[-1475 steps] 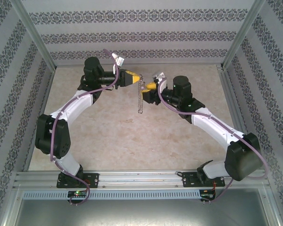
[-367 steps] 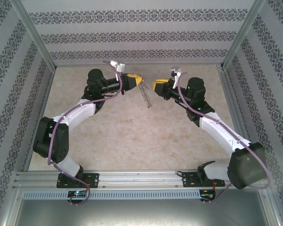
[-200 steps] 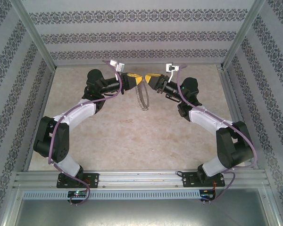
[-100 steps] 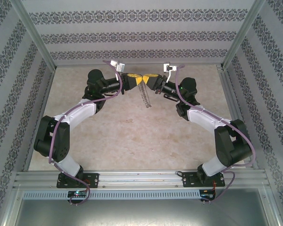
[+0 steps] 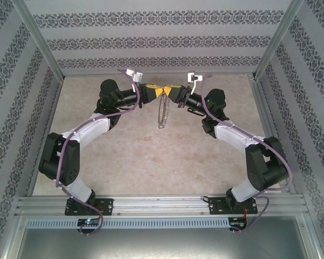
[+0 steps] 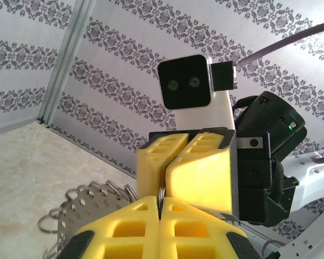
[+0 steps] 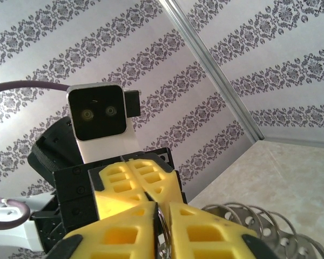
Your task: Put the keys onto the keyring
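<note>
Both grippers meet tip to tip in the air above the far edge of the table (image 5: 151,162), about midway between its left and right edges. The ring (image 5: 161,114) hangs down from that meeting point, clear of the table top. In each wrist view its scalloped, perforated band trails off to one side.

The left gripper (image 5: 156,90) is clenched: its yellow fingers (image 6: 124,232) press flat together with the ring's thin wire pinched at their tips. The right gripper (image 5: 172,90) stands nose to nose with it, jaws nearly together on the same wire with only a slit between them. I judge it to be still closing on the ring just beside the left grip. Whether a key sits in either grip I cannot tell, as the fingers would hide it.

The step in hand looks like a handover of the ring: the right gripper closes on it, then the left lets go. To do it well, the two grips should sit close together on the wire without overlapping. The right jaws should bear squarely on the wire, not on the lacy band, which may bend or slip. Any pull apart ought to be small and slow. A jerk could swing the ring or twist it out of the left pinch.
</note>
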Action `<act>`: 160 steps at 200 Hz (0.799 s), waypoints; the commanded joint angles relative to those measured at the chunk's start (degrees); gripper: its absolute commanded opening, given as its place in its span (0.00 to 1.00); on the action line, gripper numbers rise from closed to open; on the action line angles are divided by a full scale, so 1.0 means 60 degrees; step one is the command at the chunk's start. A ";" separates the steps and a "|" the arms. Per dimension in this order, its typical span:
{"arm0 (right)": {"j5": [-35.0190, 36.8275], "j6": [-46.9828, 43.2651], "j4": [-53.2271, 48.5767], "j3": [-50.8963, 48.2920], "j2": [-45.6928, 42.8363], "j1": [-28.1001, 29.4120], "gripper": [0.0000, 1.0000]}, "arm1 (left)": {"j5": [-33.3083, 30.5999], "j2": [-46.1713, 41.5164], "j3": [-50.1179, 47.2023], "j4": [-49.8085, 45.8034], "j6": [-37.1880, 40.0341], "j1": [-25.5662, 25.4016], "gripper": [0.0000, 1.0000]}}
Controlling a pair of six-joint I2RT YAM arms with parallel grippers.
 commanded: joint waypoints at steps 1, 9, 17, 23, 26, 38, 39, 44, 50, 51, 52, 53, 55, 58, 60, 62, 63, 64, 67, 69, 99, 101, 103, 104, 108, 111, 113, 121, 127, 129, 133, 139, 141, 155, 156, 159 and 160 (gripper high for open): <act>-0.0436 0.0061 0.0491 0.0178 0.0149 0.0091 0.17 | 0.0130 0.0026 0.0271 0.0537 -0.0010 -0.0122 0.00; -0.0424 0.0066 0.0504 0.0167 0.0156 0.0084 0.17 | 0.0123 0.0030 0.0278 0.0537 -0.0016 -0.0137 0.00; -0.0438 0.0065 0.0516 0.0167 0.0173 0.0089 0.16 | 0.0123 0.0033 0.0294 0.0513 -0.0016 -0.0134 0.00; -0.0439 0.0077 0.0520 0.0153 0.0190 0.0087 0.14 | 0.0140 0.0028 0.0303 0.0498 -0.0005 -0.0145 0.00; -0.0428 0.0077 0.0533 0.0149 0.0187 0.0086 0.13 | 0.0140 0.0026 0.0308 0.0493 -0.0007 -0.0136 0.00; -0.0424 0.0067 0.0549 0.0119 0.0185 0.0091 0.08 | 0.0123 0.0026 0.0311 0.0489 0.0013 -0.0141 0.00; -0.0424 0.0066 0.0549 0.0119 0.0179 0.0087 0.08 | 0.0123 0.0026 0.0311 0.0483 0.0010 -0.0136 0.00; -0.0438 0.0066 0.0549 0.0099 0.0176 0.0085 0.05 | 0.0123 0.0025 0.0303 0.0478 0.0008 -0.0132 0.00; -0.0439 0.0060 0.0549 0.0091 0.0168 0.0073 0.02 | 0.0124 0.0012 0.0302 0.0478 0.0013 -0.0140 0.00; -0.0439 0.0056 0.0549 0.0083 0.0163 0.0071 0.01 | 0.0123 0.0012 0.0307 0.0478 0.0010 -0.0143 0.00; -0.0439 0.0054 0.0549 0.0079 0.0160 0.0070 0.01 | 0.0123 0.0026 0.0309 0.0471 0.0009 -0.0138 0.00; -0.0439 0.0052 0.0542 0.0077 0.0159 0.0077 0.00 | 0.0123 0.0019 0.0310 0.0474 0.0008 -0.0135 0.00; -0.0439 0.0048 0.0551 0.0083 0.0165 0.0071 0.00 | 0.0123 0.0013 0.0311 0.0470 0.0008 -0.0133 0.00; -0.0439 0.0051 0.0562 0.0065 0.0169 0.0065 0.00 | 0.0128 0.0012 0.0313 0.0477 0.0008 -0.0132 0.00; -0.0439 0.0051 0.0564 0.0065 0.0153 0.0061 0.00 | 0.0128 0.0012 0.0312 0.0478 0.0008 -0.0140 0.00; -0.0446 0.0033 0.0564 0.0062 0.0145 0.0059 0.00 | 0.0131 0.0004 0.0319 0.0456 0.0008 -0.0138 0.00; -0.0443 0.0035 0.0557 0.0061 0.0144 0.0050 0.00 | 0.0134 0.0008 0.0315 0.0460 0.0015 -0.0142 0.00; -0.0448 0.0036 0.0560 0.0068 0.0143 0.0045 0.00 | 0.0129 0.0010 0.0320 0.0454 0.0011 -0.0137 0.00; -0.0453 0.0024 0.0553 0.0069 0.0143 0.0040 0.00 | 0.0127 0.0011 0.0312 0.0468 0.0008 -0.0133 0.00; -0.0461 0.0019 0.0550 0.0070 0.0143 0.0029 0.00 | 0.0124 0.0011 0.0312 0.0475 0.0008 -0.0132 0.00; -0.0667 -0.0203 0.0275 0.0173 0.0146 -0.0182 0.00 | 0.0270 -0.0017 0.0384 0.0241 0.0183 -0.0130 0.11; -0.0683 -0.0221 0.0243 0.0180 0.0147 -0.0203 0.00 | 0.0295 -0.0025 0.0403 0.0184 0.0216 -0.0124 0.13; -0.0709 -0.0233 0.0220 0.0200 0.0159 -0.0237 0.00 | 0.0312 -0.0031 0.0429 0.0126 0.0265 -0.0130 0.15; -0.0720 -0.0237 0.0202 0.0211 0.0158 -0.0238 0.00 | 0.0313 -0.0039 0.0429 0.0082 0.0275 -0.0131 0.16; -0.0778 -0.0275 0.0144 0.0238 0.0172 -0.0295 0.00 | 0.0338 -0.0055 0.0461 -0.0046 0.0351 -0.0119 0.19; -0.0835 -0.0308 0.0096 0.0257 0.0179 -0.0336 0.00 | 0.0347 -0.0081 0.0484 -0.0150 0.0399 -0.0112 0.21; -0.0864 -0.0331 0.0066 0.0274 0.0185 -0.0355 0.00 | 0.0362 -0.0089 0.0497 -0.0228 0.0461 -0.0105 0.23; -0.1016 -0.0411 -0.0077 0.0372 0.0242 -0.0481 0.00 | 0.0399 -0.0155 0.0585 -0.0600 0.0723 -0.0102 0.28; -0.1167 -0.0432 -0.0155 0.0443 0.0292 -0.0572 0.00 | 0.0408 -0.0202 0.0652 -0.0959 0.0960 -0.0100 0.33; -0.1222 -0.0432 -0.0172 0.0468 0.0308 -0.0586 0.00 | 0.0418 -0.0225 0.0678 -0.1079 0.1037 -0.0091 0.35; -0.1344 -0.0435 -0.0209 0.0522 0.0352 -0.0645 0.00 | 0.0441 -0.0248 0.0734 -0.1328 0.1205 -0.0095 0.37; -0.1562 -0.0467 -0.0286 0.0623 0.0415 -0.0759 0.00 | 0.0473 -0.0291 0.0837 -0.1743 0.1437 -0.0074 0.39; -0.1624 -0.0470 -0.0308 0.0670 0.0442 -0.0794 0.00 | 0.0470 -0.0302 0.0867 -0.1894 0.1526 -0.0070 0.40; -0.1943 -0.0594 -0.0573 0.0877 0.0547 -0.0975 0.00 | 0.0534 -0.0362 0.1126 -0.2875 0.2111 -0.0038 0.44; -0.1975 -0.0623 -0.0598 0.0893 0.0557 -0.0995 0.00 | 0.0541 -0.0365 0.1151 -0.2949 0.2151 -0.0034 0.44; -0.2068 -0.0677 -0.0702 0.0943 0.0574 -0.1020 0.00 | 0.0547 -0.0374 0.1202 -0.3146 0.2264 -0.0019 0.45; -0.2103 -0.0701 -0.0743 0.0963 0.0578 -0.1032 0.00 | 0.0547 -0.0379 0.1218 -0.3216 0.2308 -0.0017 0.46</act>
